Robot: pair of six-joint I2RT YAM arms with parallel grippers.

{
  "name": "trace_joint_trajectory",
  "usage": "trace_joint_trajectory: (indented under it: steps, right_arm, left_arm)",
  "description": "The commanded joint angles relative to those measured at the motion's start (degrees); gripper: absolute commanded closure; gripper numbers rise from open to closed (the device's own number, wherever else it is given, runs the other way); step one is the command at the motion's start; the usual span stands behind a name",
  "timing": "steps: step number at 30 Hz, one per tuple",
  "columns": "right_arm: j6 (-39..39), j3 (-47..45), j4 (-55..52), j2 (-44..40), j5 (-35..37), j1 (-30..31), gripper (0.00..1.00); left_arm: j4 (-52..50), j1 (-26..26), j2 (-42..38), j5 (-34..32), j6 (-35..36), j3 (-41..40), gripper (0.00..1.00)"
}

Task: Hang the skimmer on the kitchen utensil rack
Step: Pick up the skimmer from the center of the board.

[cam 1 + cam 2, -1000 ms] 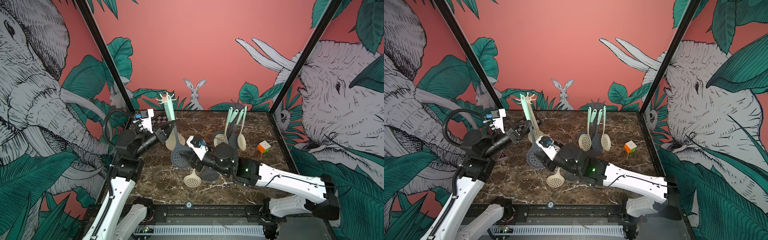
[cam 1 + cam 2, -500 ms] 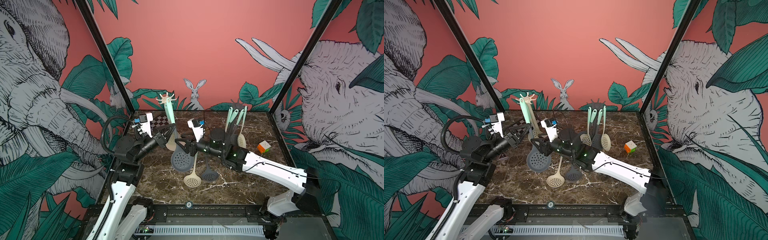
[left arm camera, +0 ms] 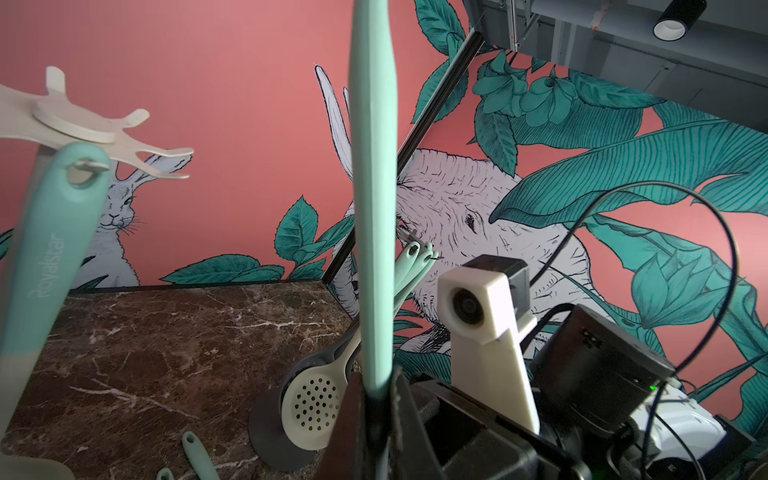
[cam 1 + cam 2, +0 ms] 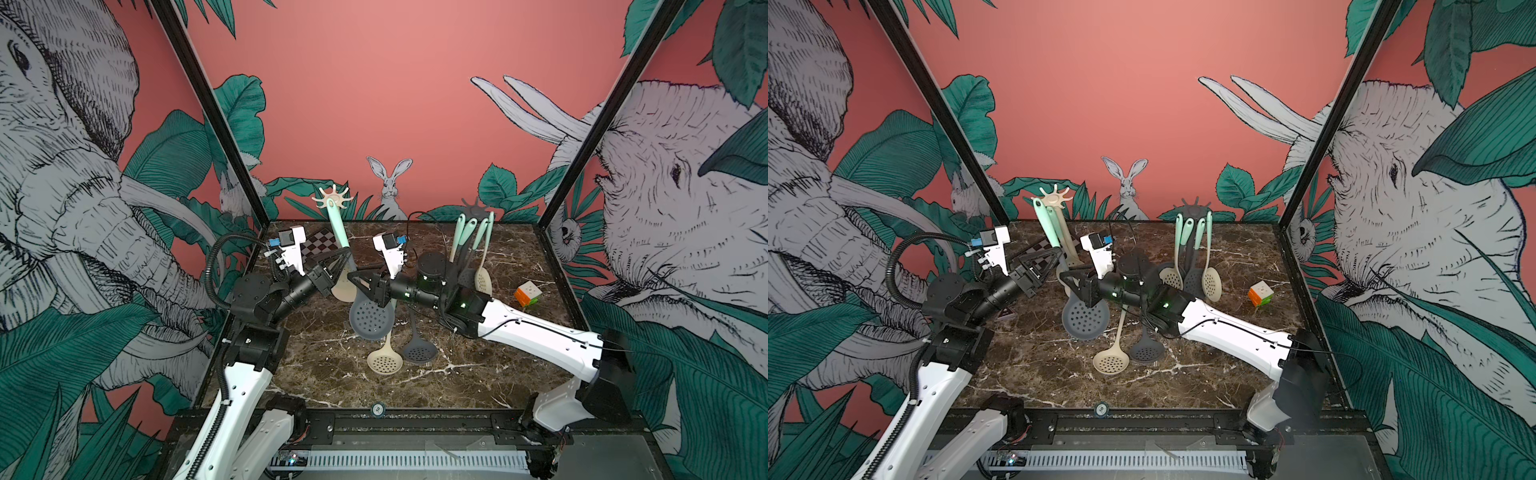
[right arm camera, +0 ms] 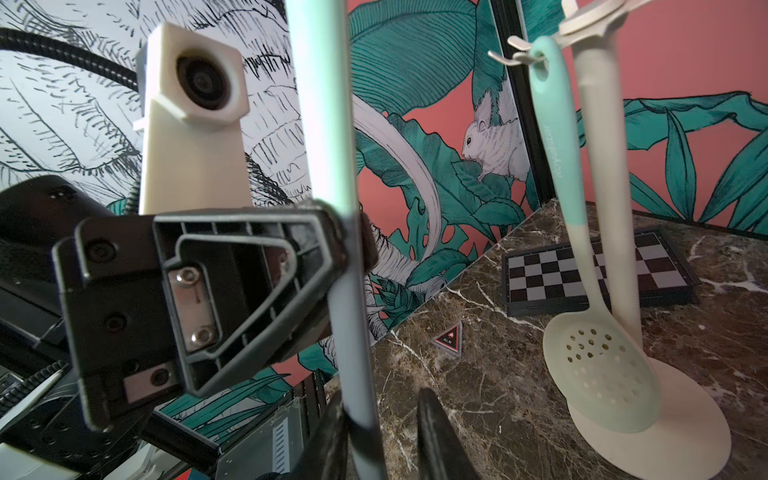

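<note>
Mint handle pinched tight: the left gripper [image 4: 346, 254] clamps the skimmer [image 4: 371, 319] upright above the table [image 4: 316, 357], with the grey head hanging at 5 o'clock from the jaws. The rack [image 4: 1059, 195] stands just behind at 12 o'clock, one pale skimmer [image 5: 598, 365] already hooked on it. From 3 o'clock the right gripper [image 4: 352, 277] straddles the stem just below the left one. Only the right wrist view shows its fingers [image 5: 440, 449] parted, with a gap on one side of the handle. Both wrist views cut off the handle's top. In a top view it overlaps the rack, so its hole is hard to make out.
</note>
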Motion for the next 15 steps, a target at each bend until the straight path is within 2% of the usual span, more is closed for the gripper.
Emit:
trace_joint_trajectory:
  steps: [1, 4, 8, 9, 14, 15]
  right_arm:
    - [-1.3, 2.8, -1.1, -0.5, 2.6, -0.8, 0.81]
    - [-2.2, 3.2, -1.9, -0.5, 2.1, -0.8, 0.99]
    - [-2.8, 2.2, -1.6, -1.1, 1.3, -1.4, 1.00]
    - [-3.0, 1.9, -1.1, -1.2, 0.7, -1.8, 1.00]
    - [-2.8, 0.6, 0.2, -1.4, -3.5, -5.3, 1.00]
    - [-1.9, -0.2, 1.2, -1.1, -5.1, -6.3, 1.00]
  left_arm:
    - [-2.2, -0.3, -1.4, -0.5, 2.2, 1.4, 1.00]
    - [-2.1, -0.2, -1.5, -0.6, 2.3, 1.6, 1.00]
    - [-3.2, -0.3, -2.0, -1.1, 3.2, 2.1, 1.00]
    - [-4.1, -0.2, -2.3, -1.2, 3.9, 2.4, 0.95]
    - [-8.9, -0.3, -4.9, -3.2, 7.4, 3.4, 0.58]
    - [-10.4, -0.2, -5.6, -5.6, 8.4, 3.6, 0.54]
